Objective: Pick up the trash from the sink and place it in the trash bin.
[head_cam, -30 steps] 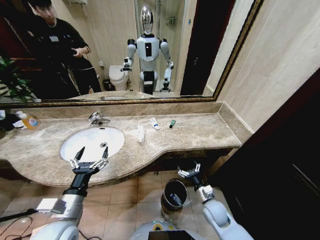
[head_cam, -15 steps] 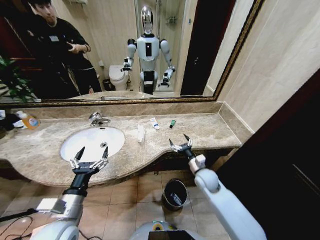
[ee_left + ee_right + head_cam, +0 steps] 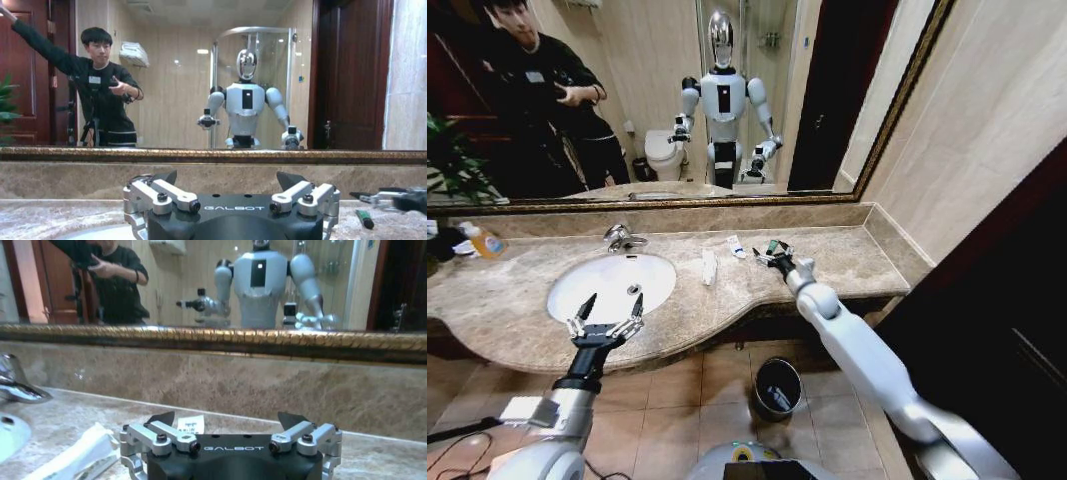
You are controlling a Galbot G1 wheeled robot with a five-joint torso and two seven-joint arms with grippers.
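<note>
Right tool (image 3: 774, 253) spread open over the dark-capped tube (image 3: 771, 247); left tool (image 3: 605, 318) open above the sink (image 3: 612, 285)

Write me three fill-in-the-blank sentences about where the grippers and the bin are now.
The left gripper hovers open at the front edge of the ______.
The right gripper reaches over the marble ______, near the dark-capped tube.
The trash bin stands on the ______, below the counter's edge.

Missing words: sink; countertop; floor
</note>
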